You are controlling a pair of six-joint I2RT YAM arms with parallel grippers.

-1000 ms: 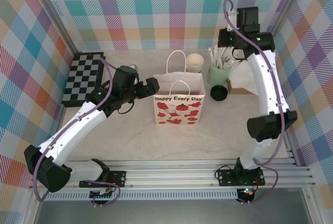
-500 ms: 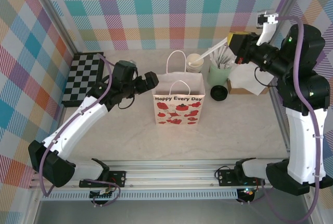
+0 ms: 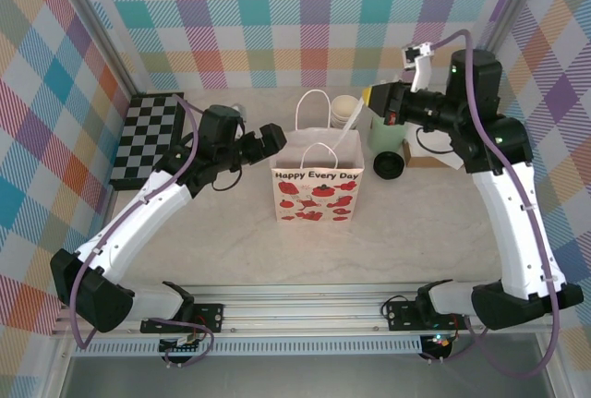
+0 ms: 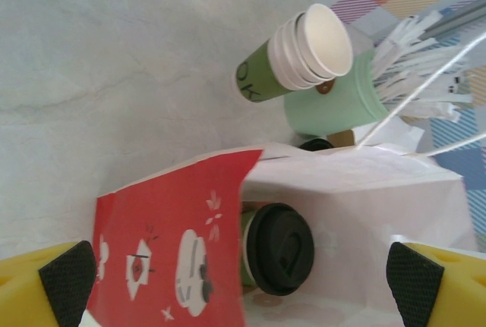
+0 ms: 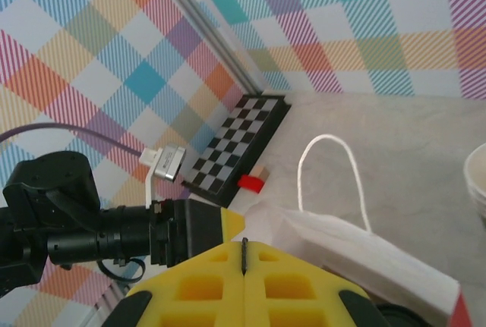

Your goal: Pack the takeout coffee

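A lidded cup [image 4: 279, 259] is seen inside the bag [image 4: 163, 255] beneath the wide-spread, empty left tool [image 3: 268, 138]; the right tool [image 3: 374, 98] is shut near the worktop's [image 3: 231, 232] far edge, its hold unclear.

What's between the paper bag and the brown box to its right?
A loose black lid lies between the paper bag and the brown box. The top external view shows it.

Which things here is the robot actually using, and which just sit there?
Job: white paper bag with red strawberries; dark green paper cup with black lid inside it; a loose black lid beside the bag; white stick in the right gripper.
Idle: stack of lidless cream-rimmed cups; pale green stick holder; black-and-white chequered board.
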